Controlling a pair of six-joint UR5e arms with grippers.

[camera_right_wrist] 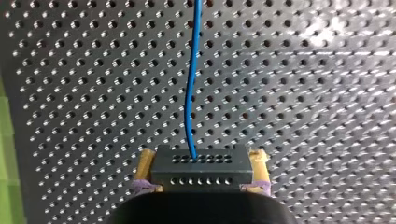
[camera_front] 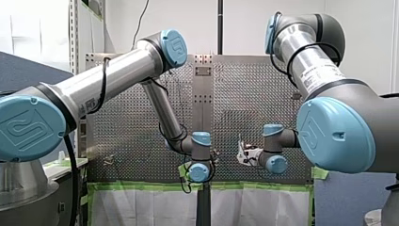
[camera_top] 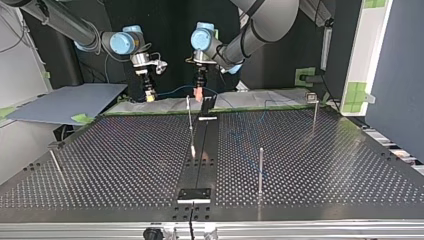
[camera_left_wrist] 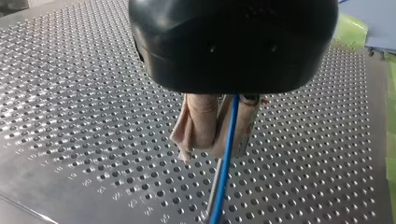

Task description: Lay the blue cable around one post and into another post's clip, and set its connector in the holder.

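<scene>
In the left wrist view my left gripper [camera_left_wrist: 212, 150] has its beige pads [camera_left_wrist: 198, 122] shut on the blue cable [camera_left_wrist: 227, 154], which runs on past the fingertips toward the perforated plate. In the right wrist view my right gripper [camera_right_wrist: 201, 159] is shut on the black connector [camera_right_wrist: 201, 167], yellow pads on either side, and the blue cable [camera_right_wrist: 190, 93] leaves its face. Across the table, my right gripper [camera_top: 149, 95] and my left gripper [camera_top: 198, 93] hang side by side over the far edge. The cable [camera_top: 175, 91] sags between them.
Thin metal posts stand on the perforated table [camera_top: 310, 170]: one near the middle [camera_top: 190, 117], one nearer the camera [camera_top: 260, 170], one at the top view's right [camera_top: 315, 112]. A black holder [camera_top: 195, 195] sits on the dark centre strip. A grey sheet [camera_top: 70, 102] lies beyond the table.
</scene>
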